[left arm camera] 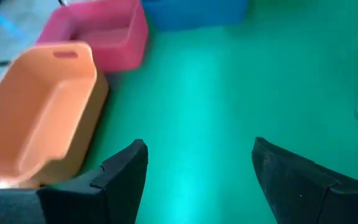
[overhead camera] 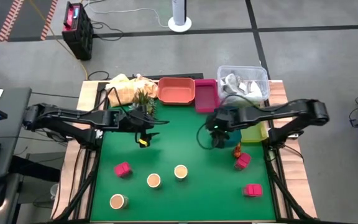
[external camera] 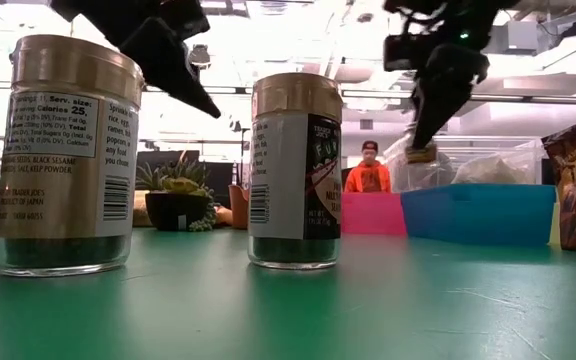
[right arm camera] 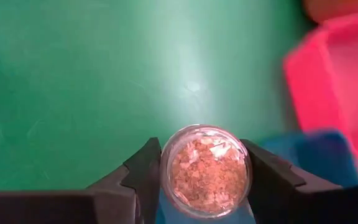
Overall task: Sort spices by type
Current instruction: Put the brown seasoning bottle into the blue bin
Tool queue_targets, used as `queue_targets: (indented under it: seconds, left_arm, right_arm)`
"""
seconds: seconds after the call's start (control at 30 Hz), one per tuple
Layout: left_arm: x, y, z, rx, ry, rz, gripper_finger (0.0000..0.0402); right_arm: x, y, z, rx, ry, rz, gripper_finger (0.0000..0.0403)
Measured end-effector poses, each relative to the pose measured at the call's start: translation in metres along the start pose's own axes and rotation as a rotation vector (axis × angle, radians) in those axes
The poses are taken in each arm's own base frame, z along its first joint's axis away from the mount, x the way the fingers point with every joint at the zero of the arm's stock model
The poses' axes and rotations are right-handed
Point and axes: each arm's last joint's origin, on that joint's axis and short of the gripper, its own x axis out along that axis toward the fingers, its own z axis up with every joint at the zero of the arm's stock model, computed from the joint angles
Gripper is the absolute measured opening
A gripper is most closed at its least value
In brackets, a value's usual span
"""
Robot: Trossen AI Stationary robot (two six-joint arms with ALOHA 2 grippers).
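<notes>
right gripper [right arm camera: 204,186] clamped on a small glass jar [right arm camera: 206,169] of tan-orange flakes, lifted off the green table [right arm camera: 92,87]; pink tray [right arm camera: 340,93] just beyond the claw, blue tray [right arm camera: 316,152] under it. left gripper [left arm camera: 194,171] fingers apart, nothing between them, orange tray [left arm camera: 39,112] to one side. tan cups [overhead camera: 153,180] and magenta packets [overhead camera: 122,168] on the mat, well apart from both claws.

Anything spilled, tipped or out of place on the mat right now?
Nothing stands out. The two jars near the front stand upright with lids on, the mat shows no spill, and the right gripper holds a jar squarely between its fingers.
</notes>
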Motion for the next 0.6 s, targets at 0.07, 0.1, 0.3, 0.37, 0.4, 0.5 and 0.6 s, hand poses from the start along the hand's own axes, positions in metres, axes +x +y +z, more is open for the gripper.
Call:
queue_targets:
  seconds: [0.07, 0.1, 0.3, 0.37, 0.4, 0.5, 0.6]
  left_arm:
    - [0.004, -0.001, -0.002, 0.010, 0.014, 0.001, 0.0274]
    - [0.008, -0.001, -0.001, 0.009, 0.009, 0.002, 0.0274]
    - [0.032, -0.006, -0.002, 0.001, 0.017, 0.003, 0.0274]
    - [0.044, -0.012, -0.008, 0.022, 0.062, -0.014, 0.0274]
    - [0.049, -0.014, -0.010, 0.028, 0.067, -0.016, 0.0274]
    - [0.056, -0.017, -0.012, 0.037, 0.080, -0.021, 0.0274]
    - [0.057, -0.017, -0.011, 0.035, 0.074, -0.019, 0.0274]
  right_arm:
    - [-0.010, -0.003, -0.010, 0.041, -0.023, -0.017, 0.0208]
    - [-0.012, -0.004, -0.016, 0.056, -0.014, -0.027, 0.0208]
    - [0.004, -0.009, -0.049, 0.104, 0.076, -0.072, 0.0209]
    - [0.012, -0.011, -0.058, 0.111, 0.094, -0.081, 0.0209]
    - [0.017, -0.012, -0.061, 0.114, 0.100, -0.083, 0.0209]
    - [0.027, -0.014, -0.068, 0.128, 0.103, -0.090, 0.0211]
    - [0.036, -0.018, -0.076, 0.142, 0.123, -0.101, 0.0223]
